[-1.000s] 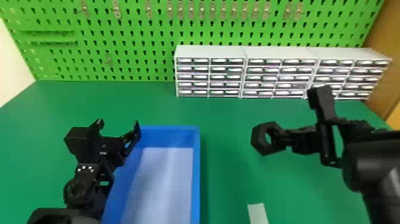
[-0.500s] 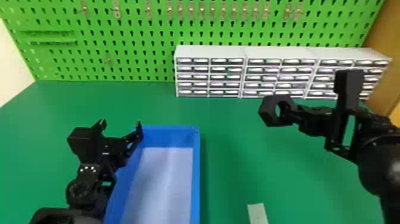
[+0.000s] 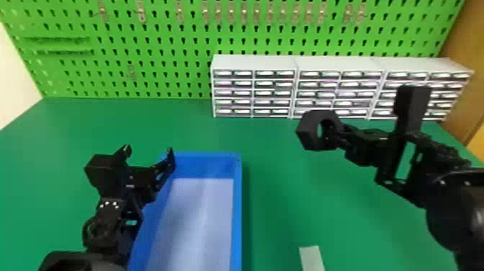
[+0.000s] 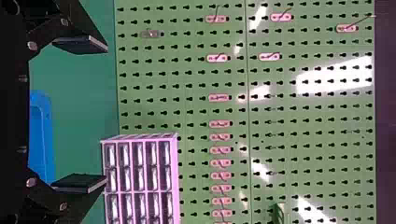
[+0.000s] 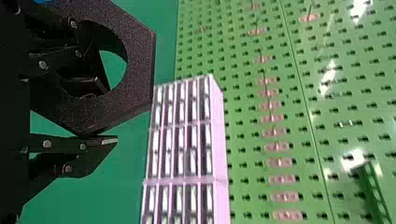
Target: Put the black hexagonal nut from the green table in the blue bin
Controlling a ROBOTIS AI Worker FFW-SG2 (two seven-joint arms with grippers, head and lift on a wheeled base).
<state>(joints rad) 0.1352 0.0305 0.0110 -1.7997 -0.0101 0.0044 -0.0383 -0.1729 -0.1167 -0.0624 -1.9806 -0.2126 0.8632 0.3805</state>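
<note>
Where the right gripper (image 3: pixel 335 136) clamps the wall of the black hexagonal nut (image 3: pixel 306 135), one finger inside its hole, above the green table (image 3: pixel 288 201) and right of the blue bin (image 3: pixel 237 216), the left gripper (image 3: pixel 148 151) shows spread fingers by the bin's left side.

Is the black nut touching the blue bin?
Apart. The head view shows it: the black nut is to the right of the blue bin, with green table showing between them.
</note>
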